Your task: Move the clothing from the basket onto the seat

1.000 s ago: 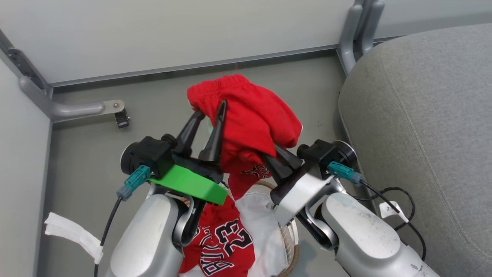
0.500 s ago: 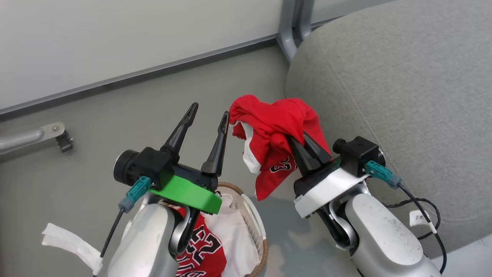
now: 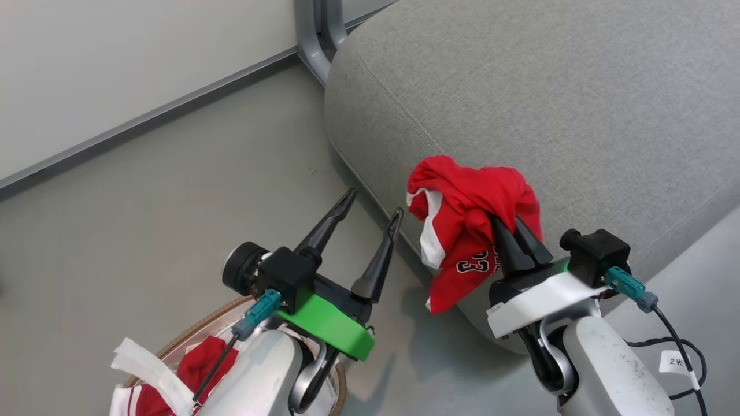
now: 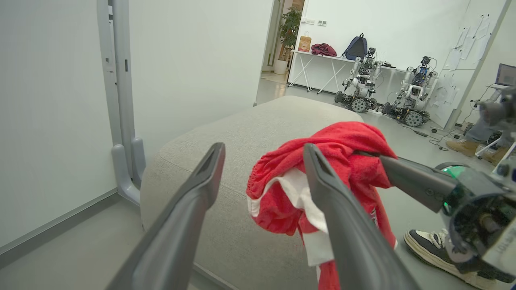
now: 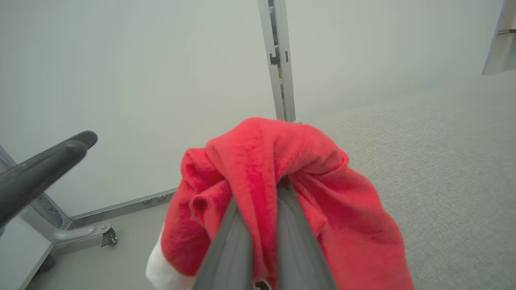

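Note:
My right gripper (image 3: 510, 224) is shut on the bunched red shorts (image 3: 462, 193), which show white trim and the number 23. They hang at the near edge of the light-grey seat (image 3: 549, 98), partly over its corner and partly over the floor. In the right wrist view the shorts (image 5: 274, 161) drape over my closed fingers (image 5: 238, 245) and hide the tips. My left gripper (image 3: 374, 203) is open and holds nothing, just left of the shorts (image 4: 346, 161). The basket's brown rim (image 3: 191, 342) shows at the lower left, with the red jersey (image 3: 202, 358) inside it.
A white tag hangs over the basket from my left arm's cable. A grey partition post (image 3: 315, 34) stands at the seat's far corner by the wall. A person's shoe (image 4: 427, 243) is on the floor beyond the seat. Two other robots (image 4: 363, 80) stand further back.
The head view has swung right toward the seat. My left gripper opened wider. My right gripper carried the shorts from above the basket to the seat's edge.

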